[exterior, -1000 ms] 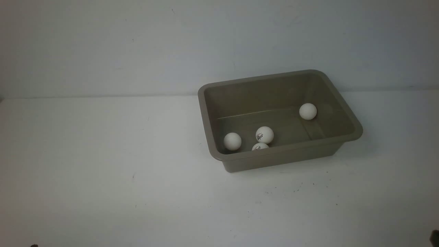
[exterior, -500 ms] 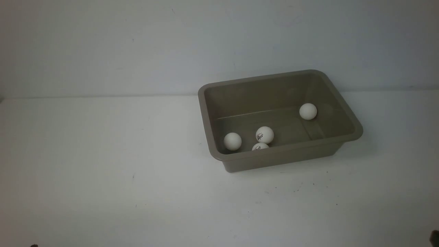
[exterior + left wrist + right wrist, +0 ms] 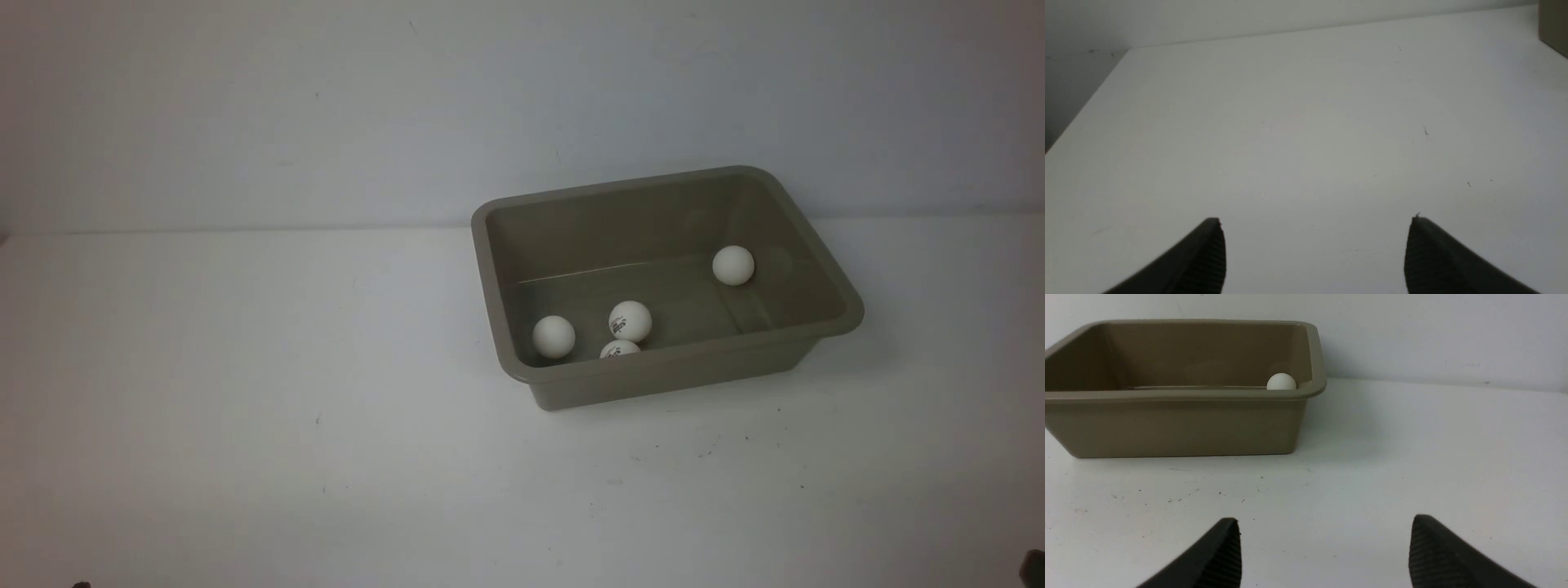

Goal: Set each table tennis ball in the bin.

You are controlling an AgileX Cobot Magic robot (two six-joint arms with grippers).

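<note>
The table (image 3: pixel 245 367) is white and matte, with small dark specks scattered toward its near right part. Its far edge meets a pale wall. Only the bin (image 3: pixel 669 380) rests on it, set right of centre toward the far edge, slightly skewed to that edge.

Nearest ball (image 3: pixel 620 349) — half behind bin rim (image 3: pixel 653 357)

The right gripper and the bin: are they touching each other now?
Apart. In the right wrist view, the open right gripper shows bare white table between its fingertips and the bin.
</note>
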